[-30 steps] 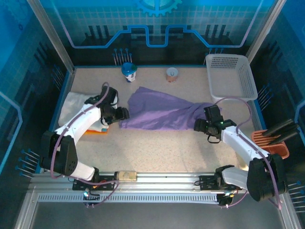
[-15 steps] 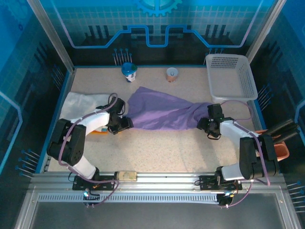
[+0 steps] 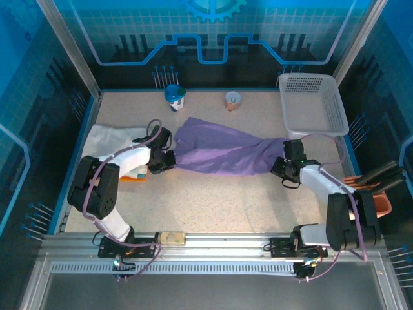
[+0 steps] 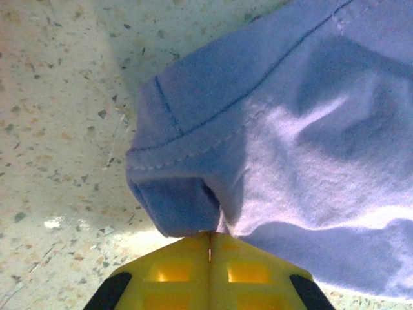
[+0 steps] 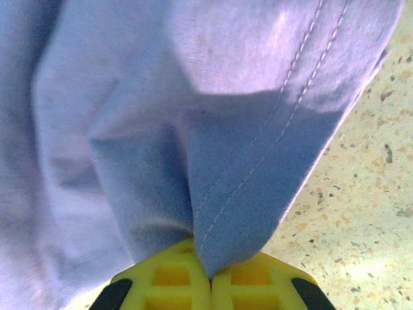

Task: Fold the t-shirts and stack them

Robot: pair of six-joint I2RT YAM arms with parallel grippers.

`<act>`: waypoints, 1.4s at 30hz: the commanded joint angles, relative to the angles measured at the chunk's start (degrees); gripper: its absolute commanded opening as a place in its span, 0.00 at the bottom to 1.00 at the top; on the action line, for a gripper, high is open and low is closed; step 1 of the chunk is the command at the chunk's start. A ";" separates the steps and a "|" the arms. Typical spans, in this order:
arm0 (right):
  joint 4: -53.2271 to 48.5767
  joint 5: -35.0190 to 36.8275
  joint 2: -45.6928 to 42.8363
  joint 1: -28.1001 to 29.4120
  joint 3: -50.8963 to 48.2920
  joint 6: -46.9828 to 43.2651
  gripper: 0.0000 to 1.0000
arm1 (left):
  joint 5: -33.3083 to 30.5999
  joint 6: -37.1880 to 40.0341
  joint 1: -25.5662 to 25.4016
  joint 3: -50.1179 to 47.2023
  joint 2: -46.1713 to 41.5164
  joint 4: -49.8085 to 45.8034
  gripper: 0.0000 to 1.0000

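**Obs:** Start from the near side. What have you got?

**Me:** Bare table (image 3: 219, 206) just past my bases. Beyond it, both ends of the lavender shirt (image 3: 219, 152) (image 4: 310, 142) (image 5: 161, 129) are in hand. My left gripper (image 3: 168, 159) (image 4: 210, 234) is pressed together on a rolled hem corner, with cloth bunched right at the tips. My right gripper (image 3: 282, 169) (image 5: 210, 270) is pinching a stitched edge, a fold wedged between the pads.

**Obs:** What changed in the last second?

**Me:** The right gripper has slid a little to the right. The left one dipped toward me, then went back, and that arm is now folded tighter. The cloth between them looks no more drawn out. It is still roped and twisted at the right end, and broad toward the far left.

**Obs:** What does that mean for the task?

**Me:** My judgement is that I'm still spreading it. The shirt lies across mid-table but not flat, and no fold is made yet. The twist at the right needs shaking out, or the fold will trap it.

**Obs:** And the stack?

**Me:** The orange shirt (image 3: 134, 177) shows as a folded edge just left of my left gripper, under that arm. The white shirt (image 3: 106, 139) is beyond it, against the left edge. I cannot tell how neatly it is folded.

**Obs:** Farther out?

**Me:** The basket (image 3: 308, 77) sits in the far right corner. A blue cup (image 3: 174, 97) and a second cup (image 3: 233, 100) stand at the far edge, apart from the cloth.
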 commanded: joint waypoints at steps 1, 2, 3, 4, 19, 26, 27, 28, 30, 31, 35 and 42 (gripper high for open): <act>-4.61 -1.51 -5.48 -0.33 -0.30 -2.18 0.00 | -1.10 1.26 -0.68 1.72 -4.36 -7.78 0.00; -6.14 -2.03 -7.49 -0.29 0.02 -2.93 0.00 | -0.97 1.27 -0.94 1.82 -6.32 -9.86 0.00; -7.50 -2.37 -9.25 -0.35 0.26 -3.48 0.00 | -0.91 1.27 -1.21 2.20 -8.18 -11.92 0.00; -9.09 -2.80 -11.73 -0.28 0.70 -4.01 0.00 | -1.03 1.29 -1.60 2.89 -10.46 -14.23 0.00; -3.80 -2.51 -19.05 -9.77 6.47 3.24 0.00 | 4.78 5.13 2.44 32.84 -8.61 -26.37 0.00; -4.92 -9.05 -0.83 -13.92 13.47 0.80 0.00 | 9.14 9.47 4.89 51.01 15.21 -28.16 0.15; -4.98 -9.95 1.04 -14.02 14.74 0.38 0.00 | 9.56 9.74 5.17 53.88 19.07 -29.14 0.33; -5.01 -10.56 2.60 -14.30 15.43 0.10 0.00 | 9.52 9.96 5.38 56.37 22.06 -30.44 0.43; -5.02 -11.51 3.91 -14.31 15.54 -0.36 0.00 | 9.40 10.08 5.36 57.26 24.30 -31.30 0.46; -4.78 -12.02 3.99 -14.35 15.18 -0.68 0.00 | 9.69 9.69 5.19 54.84 23.43 -29.95 0.47; -2.54 -13.72 2.32 -14.37 12.21 -2.01 0.00 | 10.44 7.18 4.94 39.99 14.98 -21.76 0.50; 0.00 -15.82 2.26 -14.24 10.33 -1.88 0.01 | 9.94 4.99 3.40 20.11 7.53 -12.82 0.50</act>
